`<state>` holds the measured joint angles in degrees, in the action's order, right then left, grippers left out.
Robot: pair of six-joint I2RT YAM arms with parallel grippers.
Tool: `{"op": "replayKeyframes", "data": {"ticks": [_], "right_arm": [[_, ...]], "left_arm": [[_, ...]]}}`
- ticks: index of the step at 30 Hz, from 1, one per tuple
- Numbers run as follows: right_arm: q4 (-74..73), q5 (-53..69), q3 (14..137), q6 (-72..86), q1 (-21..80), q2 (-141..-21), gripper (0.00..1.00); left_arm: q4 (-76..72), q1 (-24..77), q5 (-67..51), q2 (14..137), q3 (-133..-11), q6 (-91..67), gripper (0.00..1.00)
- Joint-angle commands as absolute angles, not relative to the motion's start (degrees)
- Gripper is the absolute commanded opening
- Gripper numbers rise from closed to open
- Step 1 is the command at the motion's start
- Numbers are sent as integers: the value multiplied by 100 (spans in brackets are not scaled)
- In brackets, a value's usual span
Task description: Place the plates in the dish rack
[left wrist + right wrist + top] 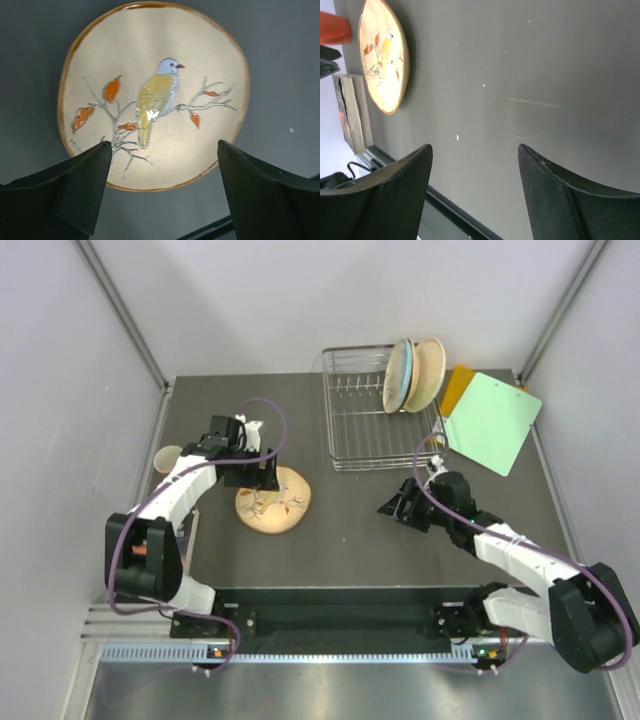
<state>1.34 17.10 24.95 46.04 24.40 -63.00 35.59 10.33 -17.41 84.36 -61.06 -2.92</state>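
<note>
**Bird-painted plate (pixel 275 502) lies flat on the table (pixel 350 550)**

From table centre, the left gripper (pixel 262 474) hovers at 8 o'clock, jaws apart and empty, over this plate. The right gripper (pixel 398 506), also apart and empty, sits near 4 o'clock. Farther off at 1 o'clock, other plates (pixel 415 375) stand in the dish rack (pixel 340 455). A flat plate offers little lip, so closing jaws could skid it away.

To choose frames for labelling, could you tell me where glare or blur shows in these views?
Left wrist: glare across the middle of the plate. Right wrist: the same plate is overexposed at its lower end, and the table shows a faint sheen. Top view: even light, soft shadows, no blur.
</note>
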Motion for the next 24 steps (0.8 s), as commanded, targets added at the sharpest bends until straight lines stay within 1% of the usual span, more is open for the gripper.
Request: {"op": "replayKeyframes", "data": {"ticks": [1, 7, 13, 24], "right_arm": [[211, 1696, 2698, 4439, 2206, -6161, 70], [149, 1758, 2672, 4351, 2013, -6047, 70], [167, 1775, 2575, 4333, 1951, -6038, 70], [316, 1802, 2540, 4377, 1916, -6187, 71]], "left_arm": [[3271, 836, -793, 8894, -5942, -474, 91], [2796, 729, -379, 9237, -5906, -676, 91], [2628, 721, -387, 9264, -5853, -756, 91], [2619, 563, -176, 8956, -6020, -651, 91]]}}
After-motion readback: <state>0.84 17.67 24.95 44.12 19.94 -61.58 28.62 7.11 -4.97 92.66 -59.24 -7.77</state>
